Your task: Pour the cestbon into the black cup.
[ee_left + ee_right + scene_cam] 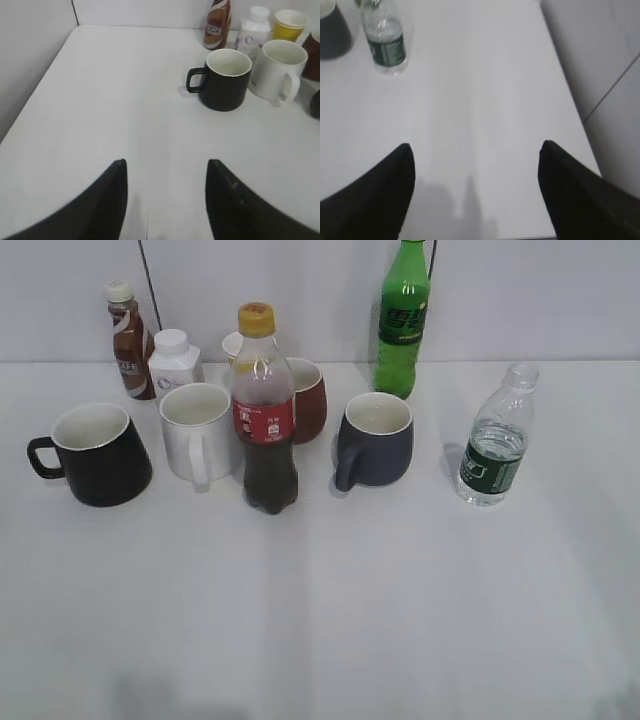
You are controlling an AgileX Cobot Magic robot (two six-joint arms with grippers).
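The cestbon (495, 438), a small clear ribbed bottle with a dark green label and no cap, stands upright at the right of the table; it also shows in the right wrist view (384, 41) at the top left. The black cup (92, 454), white inside with its handle to the left, stands at the far left; it also shows in the left wrist view (224, 79). My left gripper (166, 166) is open and empty, well short of the cup. My right gripper (476, 147) is open and empty, well short of the bottle. Neither gripper shows in the exterior view.
Between cup and cestbon stand a white mug (196, 430), a cola bottle (264, 412), a dark red mug (305, 398) and a grey-blue mug (375, 440). Behind them are a brown bottle (130, 340), a white jar (173, 360) and a green soda bottle (402, 320). The table's right edge (570, 100) is near.
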